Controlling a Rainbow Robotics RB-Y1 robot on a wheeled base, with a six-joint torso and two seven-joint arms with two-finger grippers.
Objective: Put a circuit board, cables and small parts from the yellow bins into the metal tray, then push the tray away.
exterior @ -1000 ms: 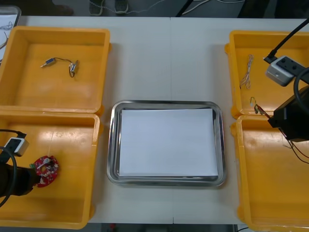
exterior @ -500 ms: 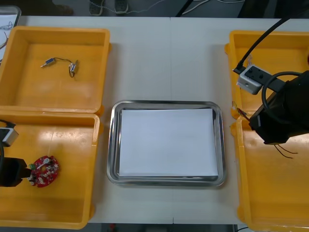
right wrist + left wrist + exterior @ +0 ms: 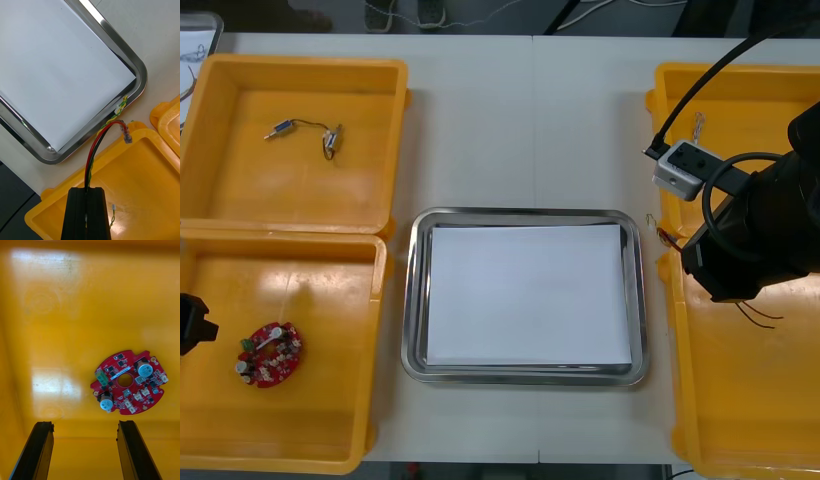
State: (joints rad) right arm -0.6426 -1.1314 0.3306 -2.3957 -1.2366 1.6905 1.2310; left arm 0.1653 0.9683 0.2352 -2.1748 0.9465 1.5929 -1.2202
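Observation:
My right gripper (image 3: 89,189) is shut on a red, black and yellow-green cable (image 3: 98,140), which arches up from the fingers to the corner of the metal tray (image 3: 141,73). From the front, the right arm (image 3: 750,240) hovers over the inner edge of the right yellow bins, the cable's end (image 3: 662,236) just right of the white-lined tray (image 3: 412,290). A round red circuit board (image 3: 268,352) lies flat in the near left bin (image 3: 330,440). My left gripper (image 3: 84,423) stands open, short of the board (image 3: 128,382) and not touching it.
The far left bin (image 3: 240,200) holds small metal parts on a thin cable (image 3: 308,132). A twisted cable (image 3: 695,130) lies in the far right bin. The held cable's yellow-green tail hangs over the near right bin (image 3: 150,180). Shoes show beyond the table.
My left gripper has drawn back to the left, away from the circuit board, which stays in the bin. My right arm has carried the cable left, towards the tray.

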